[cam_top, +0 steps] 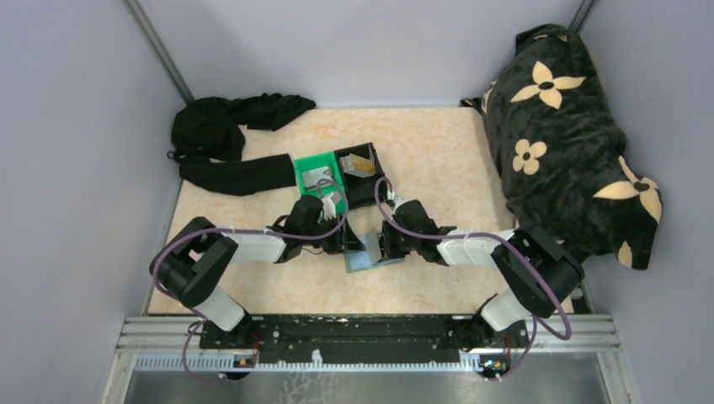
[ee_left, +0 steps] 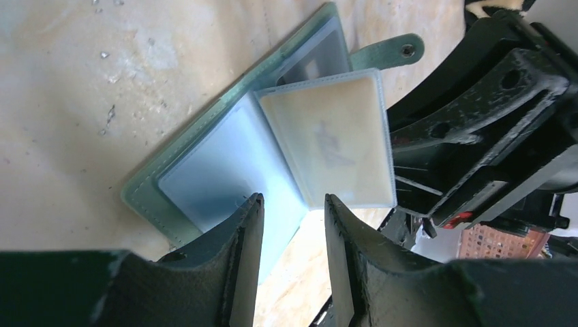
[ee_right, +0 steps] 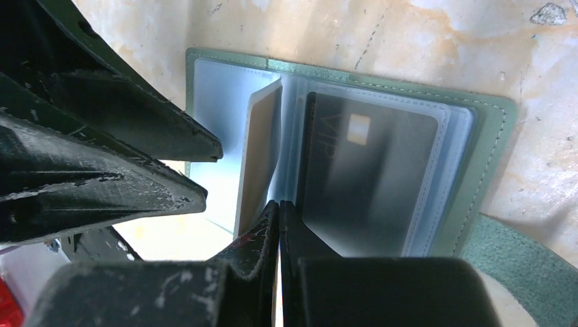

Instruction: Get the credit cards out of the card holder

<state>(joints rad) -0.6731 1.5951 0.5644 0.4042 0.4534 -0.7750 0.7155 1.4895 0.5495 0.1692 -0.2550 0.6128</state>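
- Card holder (ee_left: 204, 170): grey-green bi-fold, lying open and flat on the bench (cam_top: 438, 151) between the two tools; clear plastic leaves fanned at the spine; strap with snap stud (ee_left: 392, 51) sticking out from one long edge.
- Tan card (ee_left: 327, 139): inside a clear leaf that stands up from the holder's spine.
- Dark card (ee_right: 368, 170): inside the stacked leaves on one panel of the holder, pale chip and the letters "VIP" showing.
- Left tool (ee_left: 293, 199): fingers spread, nothing between them; tips just at the holder's edge, below the raised leaf.
- Right tool (ee_right: 279, 208): fingers pressed together; tips at the holder's spine, beside the raised leaf. Whether a leaf edge is caught between them cannot be told.
- Green bin (cam_top: 299, 172) and black bin (cam_top: 366, 192): side by side, near the holder, on its far side.
- Black cloth (cam_top: 223, 147): well apart from the holder, far left.
- Flowered blanket (cam_top: 564, 143): well apart from the holder, far right.
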